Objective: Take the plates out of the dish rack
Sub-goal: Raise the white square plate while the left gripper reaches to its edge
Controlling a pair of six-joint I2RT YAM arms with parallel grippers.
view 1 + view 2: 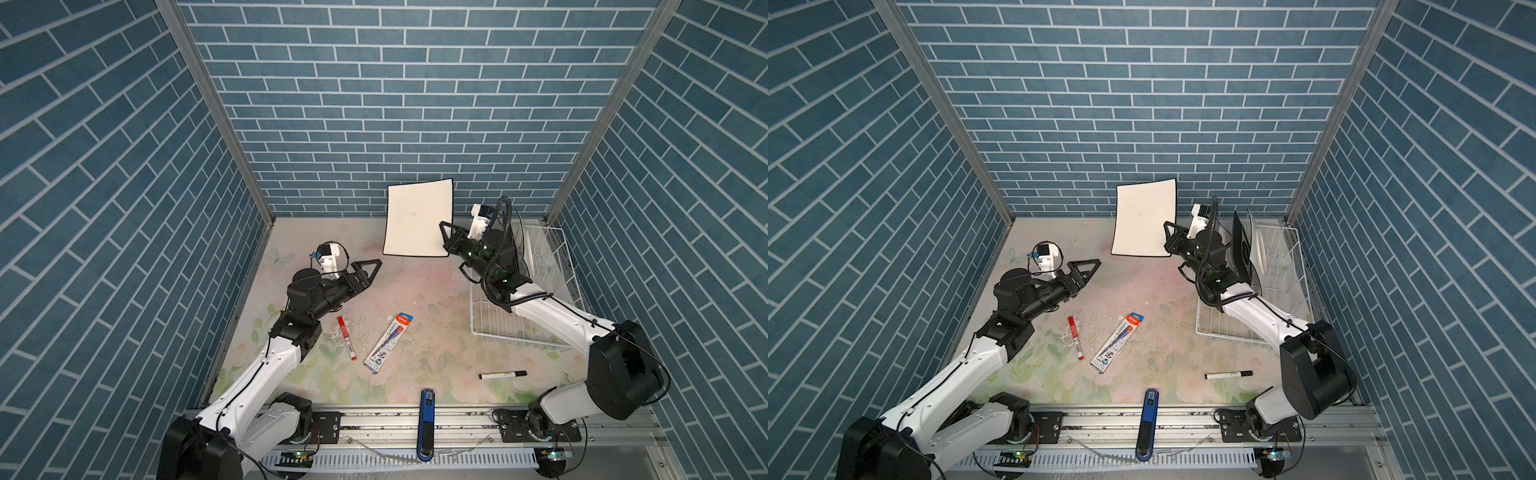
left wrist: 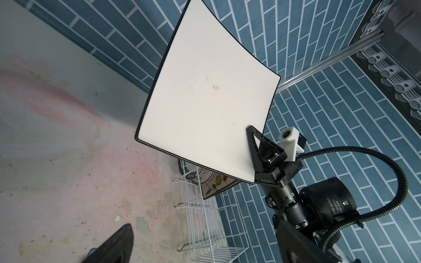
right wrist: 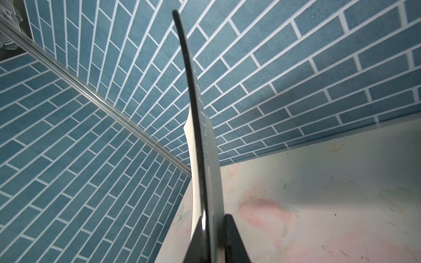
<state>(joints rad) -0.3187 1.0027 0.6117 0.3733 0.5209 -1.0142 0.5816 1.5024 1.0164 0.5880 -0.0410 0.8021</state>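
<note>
My right gripper (image 1: 443, 227) is shut on the right edge of a square cream plate (image 1: 417, 220) with a black rim. It holds that plate upright in the air, left of the dish rack (image 1: 490, 320). The right wrist view shows the plate (image 3: 200, 136) edge-on between the fingers (image 3: 230, 239). More plates stand in the white wire dish rack (image 1: 1221, 324): a black-backed square one (image 1: 1239, 249) and a round white one (image 1: 1257, 245). The left wrist view shows a flowered square plate (image 2: 216, 184) in the rack (image 2: 205, 227). My left gripper (image 1: 376, 268) is open and empty over the table's left middle.
A red marker (image 1: 346, 337) and a packaged pen (image 1: 388, 343) lie on the floral table in front of my left gripper. A black marker (image 1: 503, 375) lies near the front right. A blue stapler-like tool (image 1: 427, 424) sits on the front rail. Blue brick walls enclose three sides.
</note>
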